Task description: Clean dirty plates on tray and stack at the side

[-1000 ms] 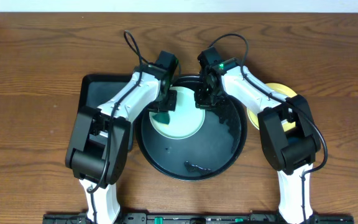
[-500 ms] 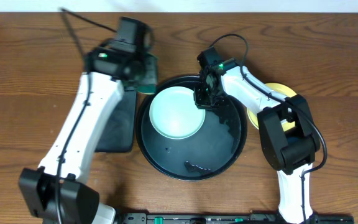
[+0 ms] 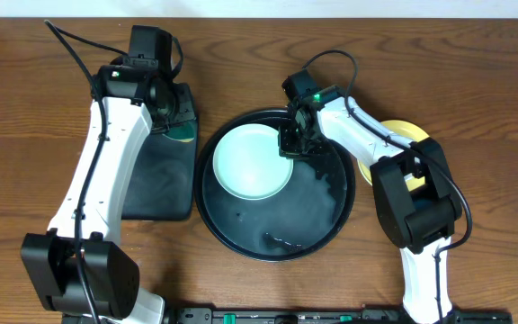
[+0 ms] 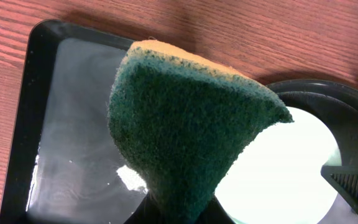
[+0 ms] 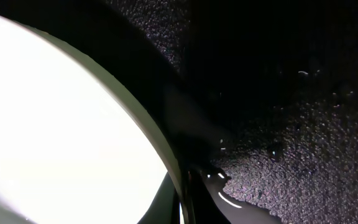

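A pale mint plate (image 3: 253, 160) lies in the upper left of the large round black tray (image 3: 317, 229); it also shows in the left wrist view (image 4: 291, 168) and, overexposed, in the right wrist view (image 5: 61, 124). My right gripper (image 3: 292, 144) is shut on the plate's right rim (image 5: 166, 149). My left gripper (image 3: 171, 120) is shut on a green sponge (image 4: 185, 124) and holds it over the top of the rectangular black tray (image 3: 156, 189). A pale yellow plate (image 3: 401, 135) lies right of the round tray, mostly hidden by my right arm. The third plate is not visible.
The rectangular tray (image 4: 61, 137) holds a film of water. Dark wet patches and bits lie on the round tray's floor (image 3: 286, 241). Wooden tabletop (image 3: 25, 135) lies all around.
My left arm swung the sponge off the mint plate, out to the left and over the rectangular tray. My right gripper has stayed on the plate's rim.
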